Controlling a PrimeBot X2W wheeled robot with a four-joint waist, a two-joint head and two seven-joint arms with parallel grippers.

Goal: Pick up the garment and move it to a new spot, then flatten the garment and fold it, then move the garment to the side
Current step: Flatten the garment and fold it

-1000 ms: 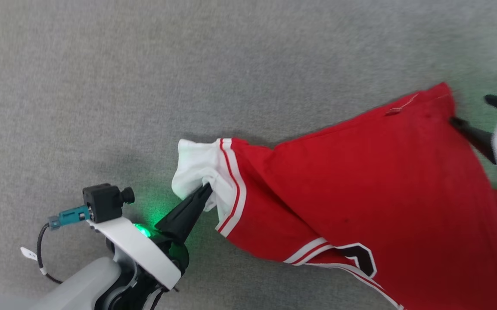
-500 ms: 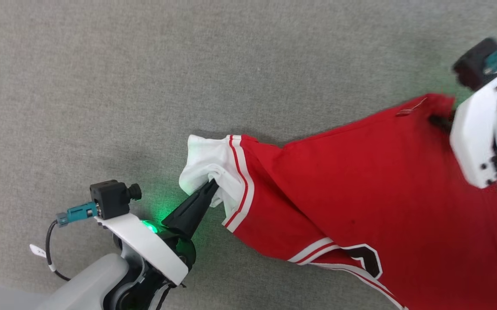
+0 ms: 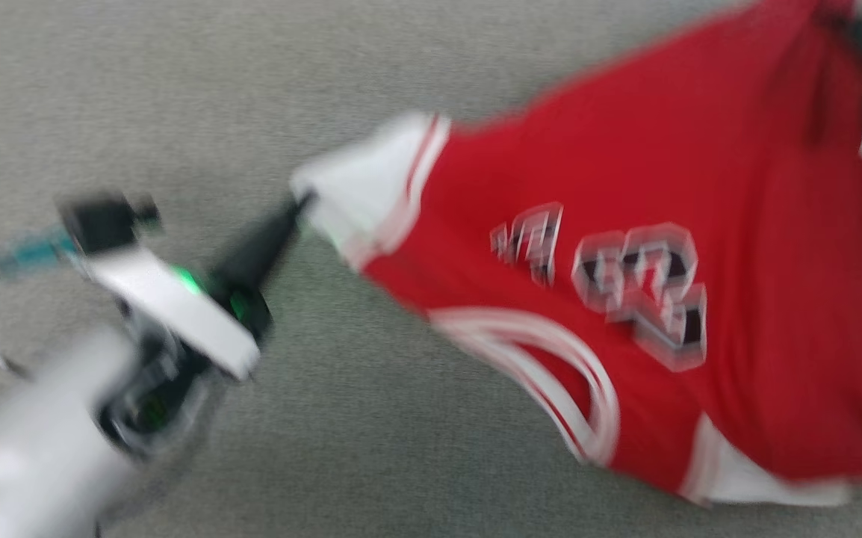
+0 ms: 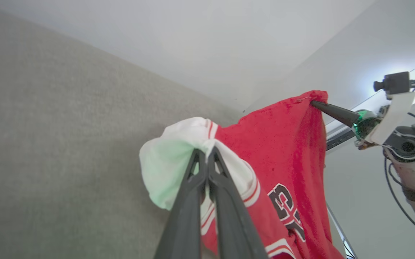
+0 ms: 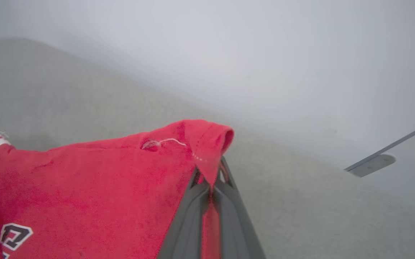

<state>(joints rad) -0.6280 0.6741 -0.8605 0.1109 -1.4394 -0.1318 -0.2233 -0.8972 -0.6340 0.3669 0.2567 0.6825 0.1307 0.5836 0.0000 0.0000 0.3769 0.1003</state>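
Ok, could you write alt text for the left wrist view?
The left gripper is shut on the white sleeve of a red jersey, which stretches across to the right gripper, shut on its far corner; a grey fabric surface lies behind.

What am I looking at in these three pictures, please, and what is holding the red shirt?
This is a wheeled robot with two arms. The blurred picture comes from its head camera, looking down at a grey surface. The other two come from wrist cameras, each looking along that arm's dark jaws. The left jaws are shut on the white sleeve of the garment, a red jersey with black lettering; the right jaws are shut on a red corner. The garment hangs stretched between them.
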